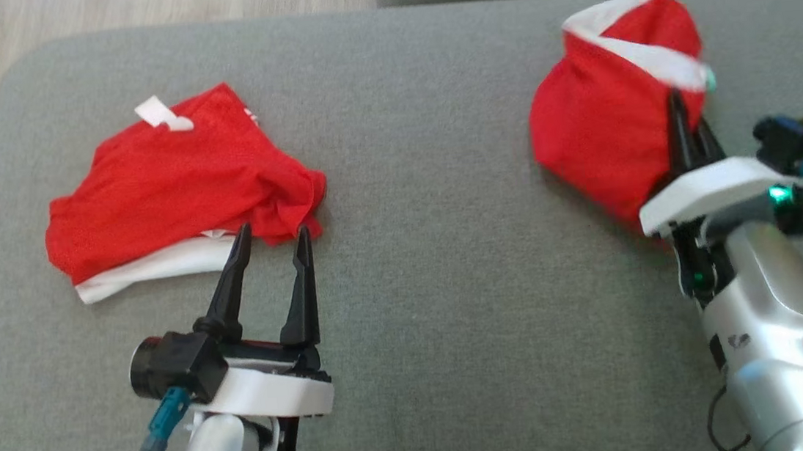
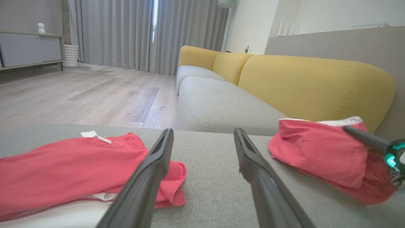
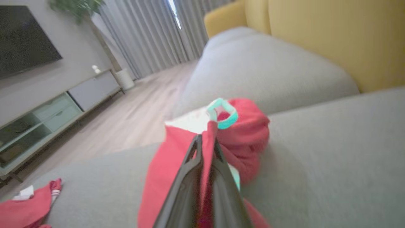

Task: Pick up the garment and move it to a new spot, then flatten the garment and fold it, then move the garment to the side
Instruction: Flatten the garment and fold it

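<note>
The red garment is seen at the far right of the gray cushion, bunched up into a tall lump. A fold of it is pinched between the two dark fingers of the right claw, which are pressed tight together with the cloth between them. It is likely held this way so that it can be carried to a new spot. A white band runs across its top, and a small teal loop is seen beside that.

The left claw is spread wide open and nothing is held in it. It hangs just beside a second red garment, which lies flat on the left of the cushion with a white tag at its far edge. It is probably kept open there so it is ready to help.

Behind the cushion a yellow sofa and a wood floor are seen.

The low part of the held garment is hidden by the right arm, so it cannot be told if the cloth touches the cushion. The right wrist view is blurred. What kind of clothing it is cannot be made out.
</note>
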Robot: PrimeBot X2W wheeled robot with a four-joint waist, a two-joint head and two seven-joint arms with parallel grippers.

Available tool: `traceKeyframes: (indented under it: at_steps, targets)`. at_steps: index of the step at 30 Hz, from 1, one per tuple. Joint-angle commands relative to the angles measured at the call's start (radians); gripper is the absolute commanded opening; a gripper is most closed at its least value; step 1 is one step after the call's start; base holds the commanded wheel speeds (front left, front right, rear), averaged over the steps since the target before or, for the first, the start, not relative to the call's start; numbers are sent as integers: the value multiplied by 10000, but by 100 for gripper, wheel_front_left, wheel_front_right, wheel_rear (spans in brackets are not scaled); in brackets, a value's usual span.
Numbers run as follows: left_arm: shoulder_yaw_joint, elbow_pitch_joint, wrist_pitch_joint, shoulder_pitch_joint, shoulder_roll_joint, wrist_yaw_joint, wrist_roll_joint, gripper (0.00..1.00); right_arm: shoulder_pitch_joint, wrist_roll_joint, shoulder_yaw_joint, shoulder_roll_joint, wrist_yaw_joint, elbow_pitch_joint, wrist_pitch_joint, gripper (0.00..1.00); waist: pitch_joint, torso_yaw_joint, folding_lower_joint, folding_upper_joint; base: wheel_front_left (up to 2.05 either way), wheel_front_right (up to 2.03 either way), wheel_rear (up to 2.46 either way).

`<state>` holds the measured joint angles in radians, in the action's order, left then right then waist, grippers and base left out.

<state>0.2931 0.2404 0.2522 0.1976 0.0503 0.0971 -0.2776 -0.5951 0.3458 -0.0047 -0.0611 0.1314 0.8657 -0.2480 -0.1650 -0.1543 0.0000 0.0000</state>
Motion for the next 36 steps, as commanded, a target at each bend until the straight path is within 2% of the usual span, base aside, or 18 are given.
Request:
traceKeyframes:
  at_steps: [1,2,3,7,12,16,19,21,25,28,29,30,32,36]
  targets:
    - [-320,-291,95,138,3,19,10,100,-60,-145,314,109,-7,-570,-132,0,175,75,0,0,0,0,0]
    - [-296,-304,95,52,2,14,-73,100,194,-302,656,109,-7,-1537,-133,0,383,80,0,0,0,0,0]
    - [-284,-315,95,10,2,8,-126,100,272,-362,849,109,-7,-1931,-134,0,487,68,0,0,0,0,0]
    - [-280,-354,95,-196,1,-55,-313,100,173,-156,1923,109,-7,-2776,-135,0,876,-39,0,0,0,0,0]
    - [-351,-316,95,-533,0,-105,-436,100,-767,1319,3021,109,-7,-3139,105,0,1264,-237,0,0,0,0,0]
    - [-526,-354,95,-804,0,-134,-502,100,-1536,2845,2752,109,-7,-3083,117,0,1431,-290,0,0,0,0,0]
    - [-690,-420,95,-928,0,-133,-493,100,-1773,3403,1704,109,-7,-2098,489,0,1378,-222,0,0,0,0,0]
    - [-740,-473,95,-939,0,-130,-491,100,-1709,3385,863,109,-7,-1067,991,0,1267,-146,0,0,0,0,0]
    - [-652,-519,95,-791,0,-100,-484,100,-1456,2538,-883,-293,-7,1599,1772,0,972,15,0,0,0,0,0]
    - [-496,-464,95,-605,0,-62,-460,100,-1565,1559,-1757,-987,-7,3436,1238,0,796,68,0,0,0,0,0]
    - [-439,-443,95,-540,0,-55,-457,100,-1652,1333,-2069,-1197,-7,3804,952,54,750,81,0,0,0,0,0]
    - [-395,-428,95,-481,-1,-54,-455,100,-1728,1124,-2370,-1358,-7,4011,701,100,713,95,0,0,0,0,0]
    - [-350,-422,95,-388,-1,-67,-466,100,-1920,634,-2785,-1493,-7,4169,354,100,633,140,0,0,0,0,0]
    - [-361,-388,95,-288,-1,-90,-458,100,-2335,-191,-3343,-1357,-7,4232,86,100,585,248,0,0,0,0,0]
